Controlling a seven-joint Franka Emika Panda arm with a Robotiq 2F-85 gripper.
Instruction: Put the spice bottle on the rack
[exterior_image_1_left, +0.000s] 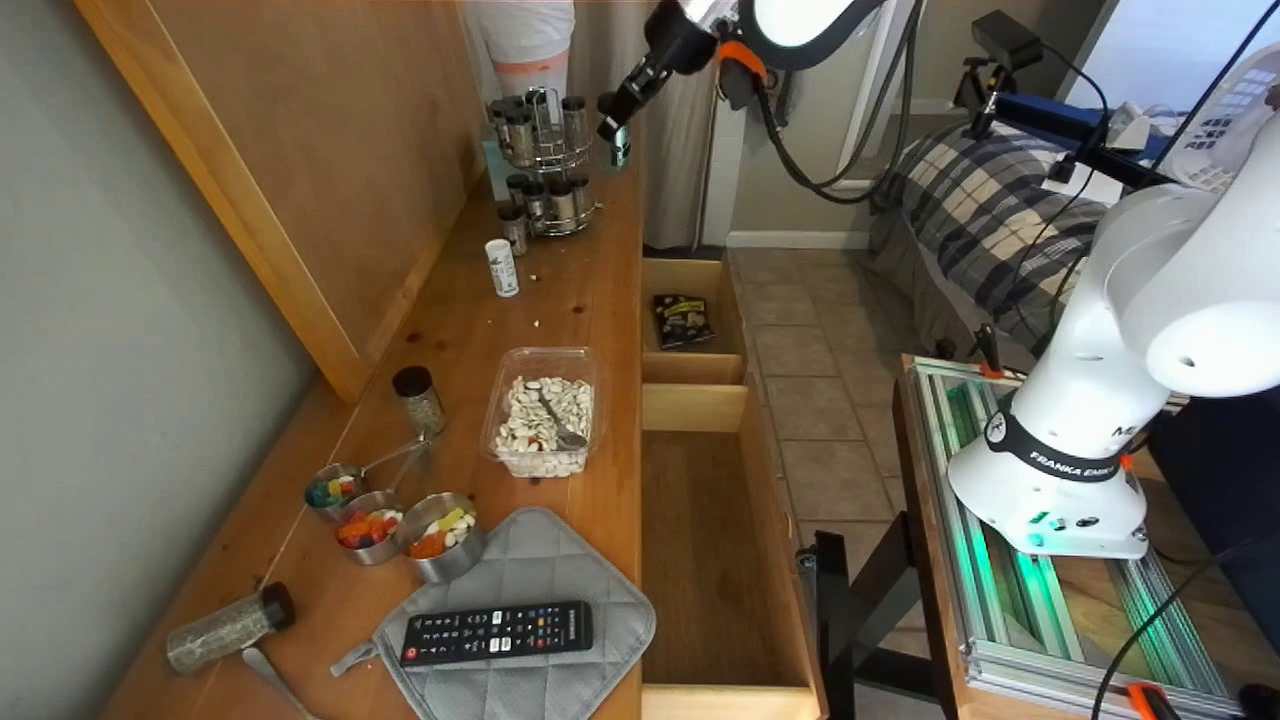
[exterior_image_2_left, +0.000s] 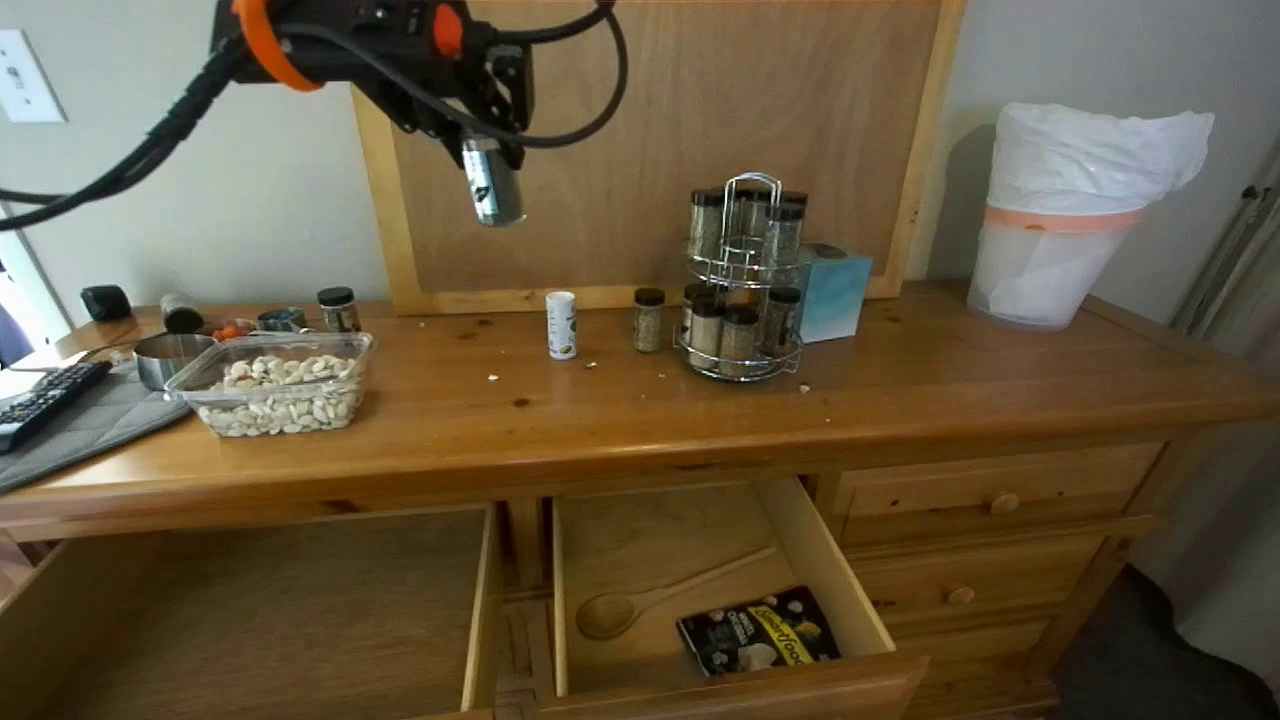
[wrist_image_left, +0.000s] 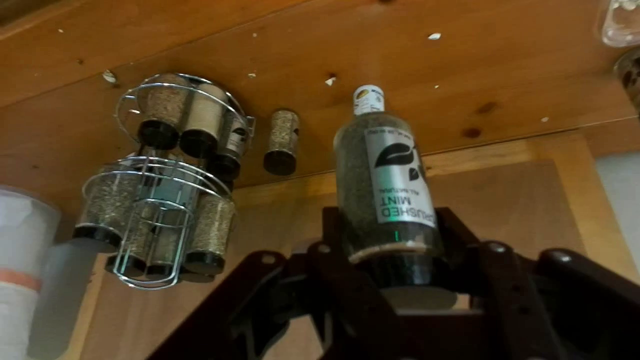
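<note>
A wooden dresser has two drawers pulled out; the white robot arm reaches over its top. A lined bin stands toward one end. The shiny wire rack stands upright, dark-capped jars occupying both tiers and a hoop handle rising above the upper one. The gripper is clamped on the spice bottle, one finger on either side near the cap. A clear tub of white pieces stands well apart. A blue box stands behind the rack. The spice bottle is in the air above the dresser, to the left of the rack and apart from it in an exterior view. Its long axis is steep but tilted: cap uppermost, base pointing down and slightly to the right there. In the wrist view the base points toward the upper edge. A loose jar stands upright just beside the rack, and a white shaker, also upright, near it; in that exterior view both stand, lower down, between bottle and rack. Pale fragments dot the dresser top.
</note>
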